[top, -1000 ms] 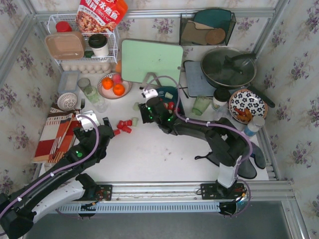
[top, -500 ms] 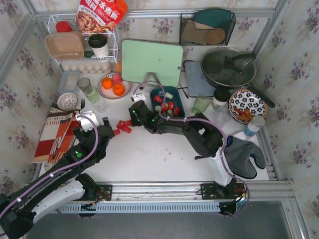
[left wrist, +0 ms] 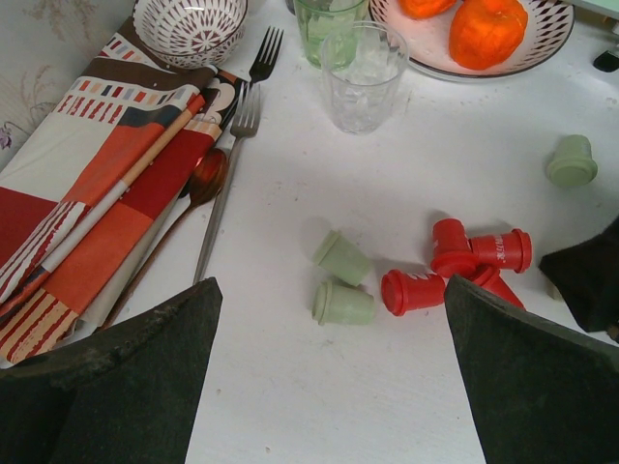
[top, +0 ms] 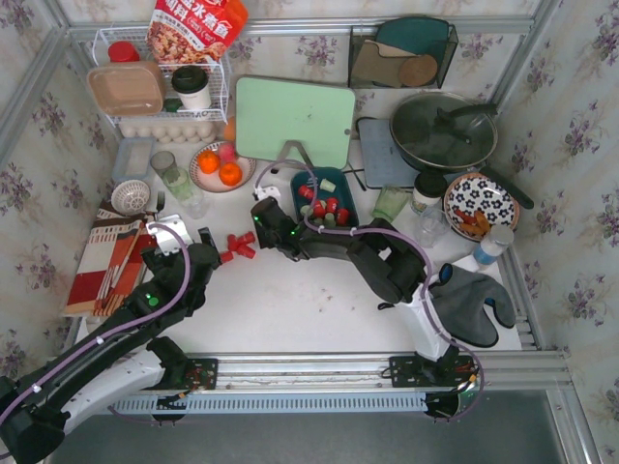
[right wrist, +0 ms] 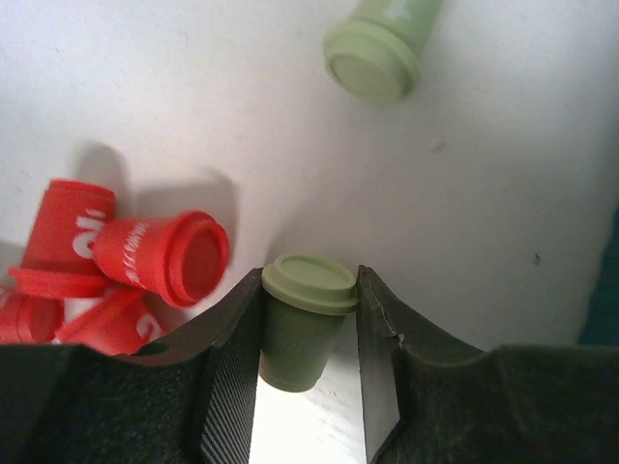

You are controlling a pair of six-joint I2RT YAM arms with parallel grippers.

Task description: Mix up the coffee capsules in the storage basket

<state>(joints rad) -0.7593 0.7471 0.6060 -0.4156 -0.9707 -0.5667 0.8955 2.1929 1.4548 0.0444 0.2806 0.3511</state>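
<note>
Inside right pincer [right wrist: 309, 282]: pale green capsule [right wrist: 300, 331], clamped both sides

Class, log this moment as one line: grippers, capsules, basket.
left gripper: open, empty | right gripper: shut on pale green capsule | red capsules: loose on table | storage basket: mixed colours inside

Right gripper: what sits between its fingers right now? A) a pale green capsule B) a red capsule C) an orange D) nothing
A: the right wrist view shows a pale green capsule upright between the fingers of the right gripper, its lid touching both pads, while the red capsules lie loose beside it.
</note>
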